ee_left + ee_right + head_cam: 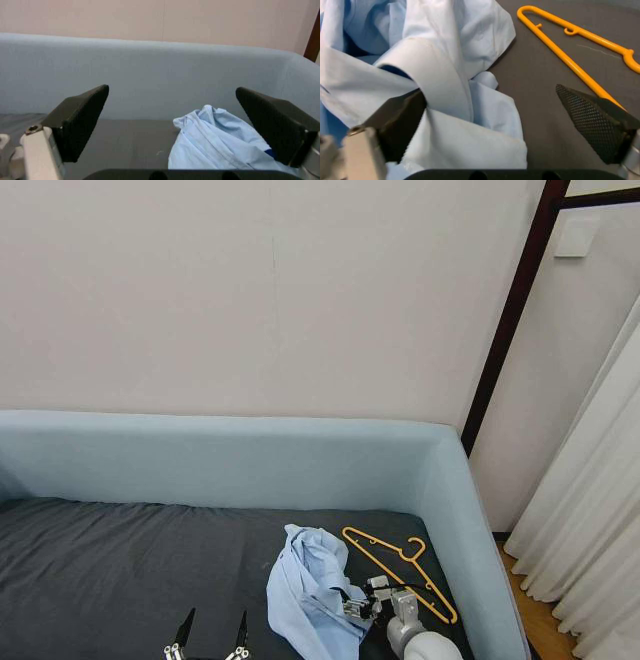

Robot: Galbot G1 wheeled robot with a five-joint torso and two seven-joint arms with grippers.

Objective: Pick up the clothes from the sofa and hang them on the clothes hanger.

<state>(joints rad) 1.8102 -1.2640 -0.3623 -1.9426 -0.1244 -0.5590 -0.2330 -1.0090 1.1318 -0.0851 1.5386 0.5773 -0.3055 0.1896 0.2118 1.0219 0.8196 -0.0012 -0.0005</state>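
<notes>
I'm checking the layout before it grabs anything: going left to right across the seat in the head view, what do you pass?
The left gripper, open → light blue shirt → orange hanger → sofa armrest → white curtain.

Blue shirt crumpled on the sofa, orange hanger beside it, right tool at the shirt

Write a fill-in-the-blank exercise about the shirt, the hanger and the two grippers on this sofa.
The shirt on the sofa is light ___. The hanger beside it is ___. The right gripper, at the shirt, is wide ___. The left gripper holds ___.
Missing words: blue; orange; open; nothing.
</notes>
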